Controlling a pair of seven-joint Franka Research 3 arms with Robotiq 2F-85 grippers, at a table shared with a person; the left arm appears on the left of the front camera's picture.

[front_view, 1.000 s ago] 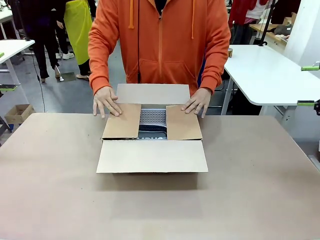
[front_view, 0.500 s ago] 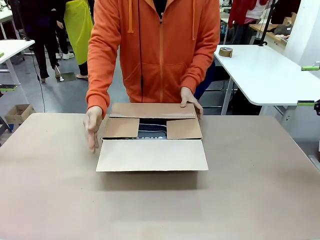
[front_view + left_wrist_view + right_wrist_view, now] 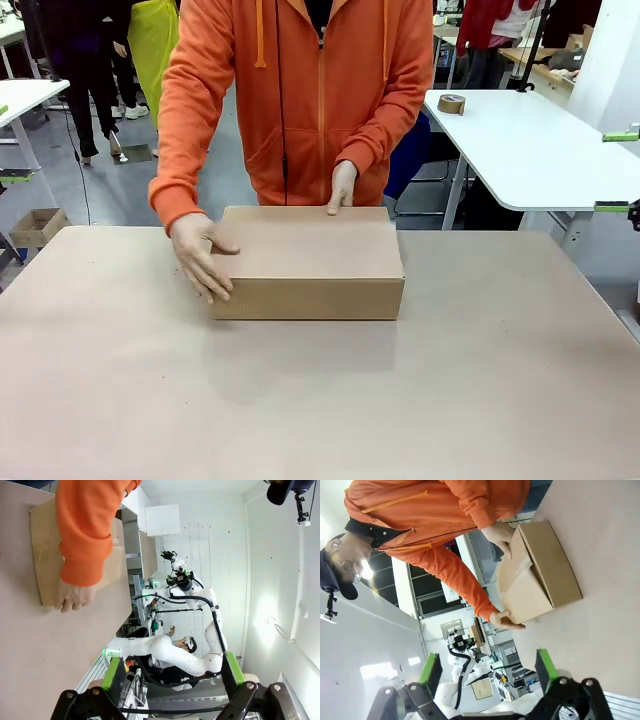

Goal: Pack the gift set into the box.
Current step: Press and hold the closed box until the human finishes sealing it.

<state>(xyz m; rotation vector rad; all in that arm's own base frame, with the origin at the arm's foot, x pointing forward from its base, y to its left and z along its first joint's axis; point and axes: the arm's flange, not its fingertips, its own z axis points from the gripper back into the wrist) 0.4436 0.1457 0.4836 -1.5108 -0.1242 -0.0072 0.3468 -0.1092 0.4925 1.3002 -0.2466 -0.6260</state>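
The brown cardboard box [image 3: 310, 262] stands at the far middle of the table with all its flaps folded down. The gift set is hidden inside it. A person in an orange hoodie holds the box, one hand [image 3: 203, 258] on its left end and the other hand [image 3: 342, 188] on its far edge. The box [image 3: 47, 550] lies at the upper left of the left wrist view, under the person's sleeve. It also appears in the right wrist view as the box [image 3: 540, 575]. My left gripper [image 3: 172, 672] and my right gripper [image 3: 485, 672] are both open, far from the box, with nothing between their fingers.
The brown tabletop [image 3: 320, 400] is bare in front of the box. A white side table [image 3: 540, 150] with a roll of tape [image 3: 451, 103] stands at the back right. A small open carton [image 3: 38, 226] sits on the floor at the left.
The person has folded the far flap and then the near flap down, shutting the box over the gift set. Both hands have moved onto the shut box.
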